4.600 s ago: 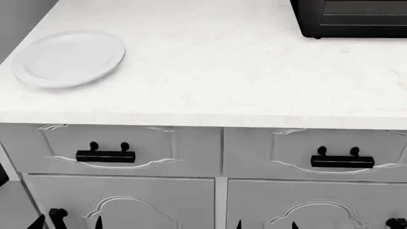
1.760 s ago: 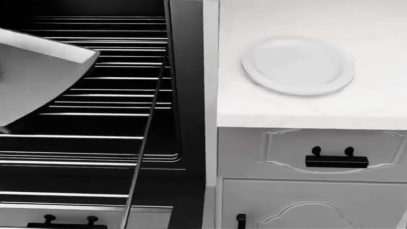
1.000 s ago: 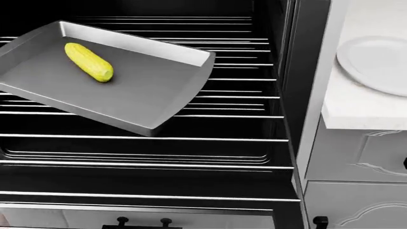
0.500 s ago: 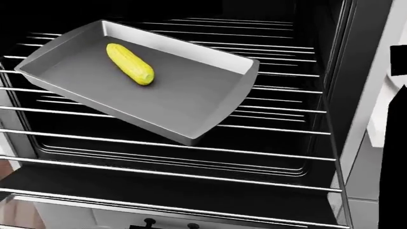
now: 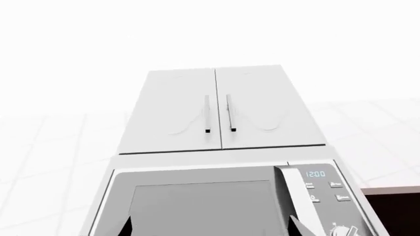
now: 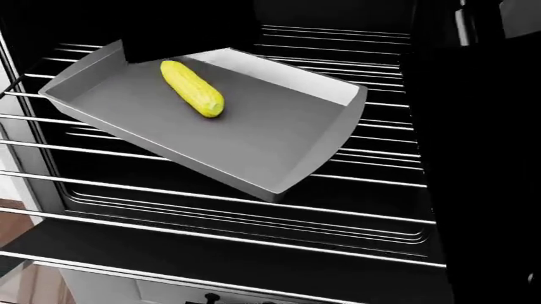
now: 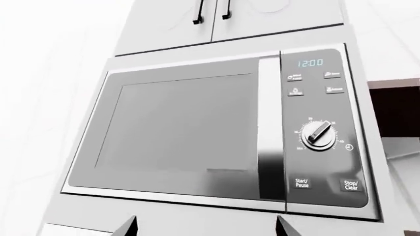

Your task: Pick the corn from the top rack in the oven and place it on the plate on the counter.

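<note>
The yellow corn lies in a grey baking tray that sits skewed on the top rack of silver wires in the dark oven. The plate and the counter are out of view. My left gripper is open and empty; only its two dark fingertips show, pointing up at a microwave. My right gripper is open and empty too, its fingertips wide apart. In the head view a black shape hangs over the tray's far corner, close to the corn.
The rack's front wires run across the oven in front of the tray. A large black mass fills the right of the head view. A silver microwave with a dial and white wall cabinets show in both wrist views.
The head view swung left from the counter and plate to the oven, then turned slightly further left. Black shapes have come in at the top left and the right.
</note>
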